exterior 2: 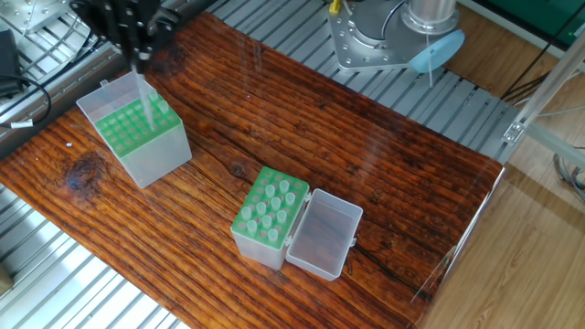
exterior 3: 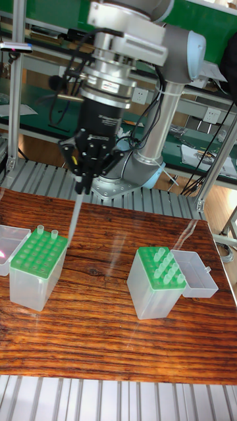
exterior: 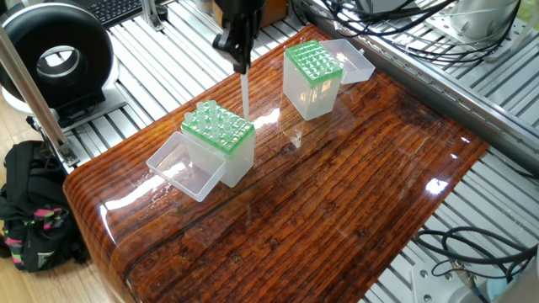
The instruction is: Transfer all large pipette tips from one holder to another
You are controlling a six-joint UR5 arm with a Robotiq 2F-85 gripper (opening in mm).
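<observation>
1. Leftmost in the tall fixed view stands the tall holder (exterior 3: 38,273) with its green rack. Two large pipette tips (exterior 3: 46,231) stand upright in its back row. The other rack holes look empty.
2. Just above the tall holder's right edge, the gripper (exterior 3: 82,186) points straight down. Its fingers are pinched on the upper end of the held tip (exterior 3: 74,217), which hangs nearly upright with its point close to the rack top.
3. Well to the right of the tall holder sits the low holder (exterior 3: 157,283) on the wooden table (exterior 3: 112,332). It is partly filled with tips, and its clear lid (exterior 3: 197,273) is swung open on the right side.
4. The other fixed view looks down from above. There the held tip (exterior 2: 144,99) lies over the tall holder's green rack, not beside it. The gripper is dark, blurred and cut off by the top edge.
5. One fixed view disagrees. It places the held tip (exterior: 245,97) in the gap between the holders, clear of the tall holder (exterior: 313,76) and nearer the low one.
6. No view shows whether the point has entered a rack hole. The two seated tips can also be made out in the view from above.
</observation>
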